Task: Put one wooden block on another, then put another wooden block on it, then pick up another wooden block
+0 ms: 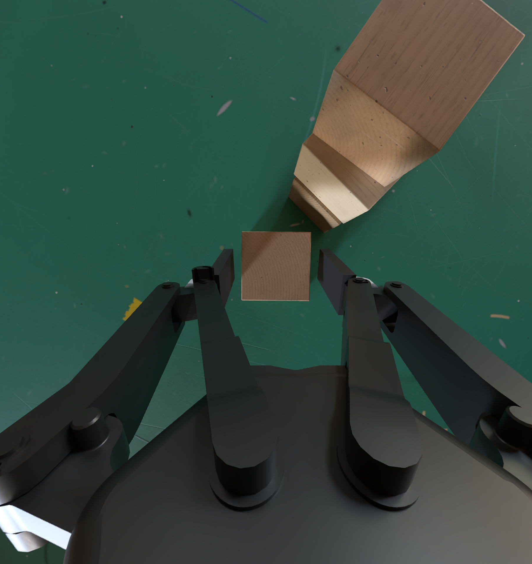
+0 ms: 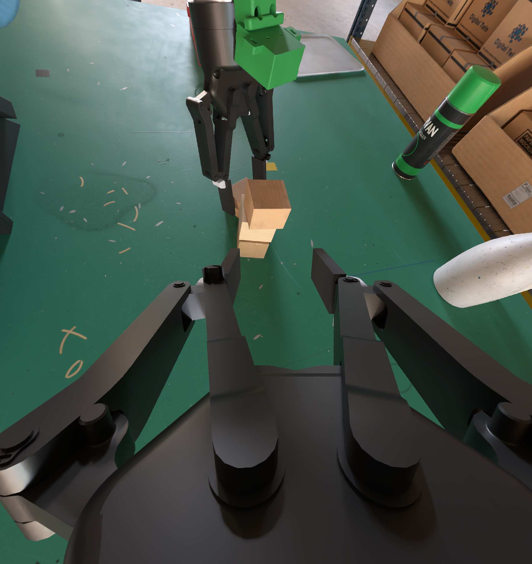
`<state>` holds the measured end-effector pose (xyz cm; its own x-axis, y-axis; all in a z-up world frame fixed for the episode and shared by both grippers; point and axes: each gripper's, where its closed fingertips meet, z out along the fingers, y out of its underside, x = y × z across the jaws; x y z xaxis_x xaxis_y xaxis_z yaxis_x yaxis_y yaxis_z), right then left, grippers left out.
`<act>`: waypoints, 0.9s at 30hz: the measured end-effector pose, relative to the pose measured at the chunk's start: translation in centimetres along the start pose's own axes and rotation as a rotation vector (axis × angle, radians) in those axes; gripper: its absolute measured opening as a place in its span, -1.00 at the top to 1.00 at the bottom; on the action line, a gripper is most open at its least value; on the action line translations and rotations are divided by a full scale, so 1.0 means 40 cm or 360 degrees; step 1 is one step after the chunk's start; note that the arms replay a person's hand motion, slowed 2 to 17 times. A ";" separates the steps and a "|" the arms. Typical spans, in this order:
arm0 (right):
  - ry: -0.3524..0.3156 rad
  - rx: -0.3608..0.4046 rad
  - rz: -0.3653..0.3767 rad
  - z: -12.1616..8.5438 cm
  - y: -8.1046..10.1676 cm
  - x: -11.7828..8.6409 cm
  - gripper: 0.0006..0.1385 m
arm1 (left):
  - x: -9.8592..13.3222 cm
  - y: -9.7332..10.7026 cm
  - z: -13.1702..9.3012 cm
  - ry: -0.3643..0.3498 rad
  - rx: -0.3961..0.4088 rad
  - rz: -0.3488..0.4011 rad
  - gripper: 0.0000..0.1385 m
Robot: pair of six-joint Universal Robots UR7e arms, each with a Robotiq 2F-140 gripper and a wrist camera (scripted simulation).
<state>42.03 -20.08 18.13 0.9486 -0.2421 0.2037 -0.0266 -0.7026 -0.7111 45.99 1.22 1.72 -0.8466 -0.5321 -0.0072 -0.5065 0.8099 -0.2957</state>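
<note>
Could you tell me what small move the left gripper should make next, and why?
Probably close. The left gripper is open with a finger on either side of the lone wooden block, small gaps showing on both sides, and the three-block stack already stands beside it. Closing first, then lifting, seems right.

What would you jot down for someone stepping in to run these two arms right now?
Left pincer: open, straddling a single wooden block on the green table, fingers either side with small gaps, not yet gripping.
Right pincer: open and empty, hanging near the stack, holding nothing.
Stack of three wooden blocks stands beside the single block, its layers slightly twisted against each other.
Done: both stacking steps.
Left: close on the single block and lift it, without bumping the stack close by.
</note>
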 end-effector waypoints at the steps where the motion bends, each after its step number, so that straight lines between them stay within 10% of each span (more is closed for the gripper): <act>1: 0.0000 -0.0002 0.0000 0.000 0.001 0.000 0.10 | 0.000 0.000 0.000 0.0000 -0.0001 0.0002 -0.05; 27: -0.0008 -0.0006 0.0002 -0.003 0.008 0.000 0.10 | -0.020 0.002 -0.001 -0.0025 -0.0008 -0.0001 0.22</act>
<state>41.98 -20.40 17.98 0.9501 -0.2397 0.1998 -0.0287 -0.7047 -0.7089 46.61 1.70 1.75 -0.8436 -0.5366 -0.0217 -0.5082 0.8107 -0.2907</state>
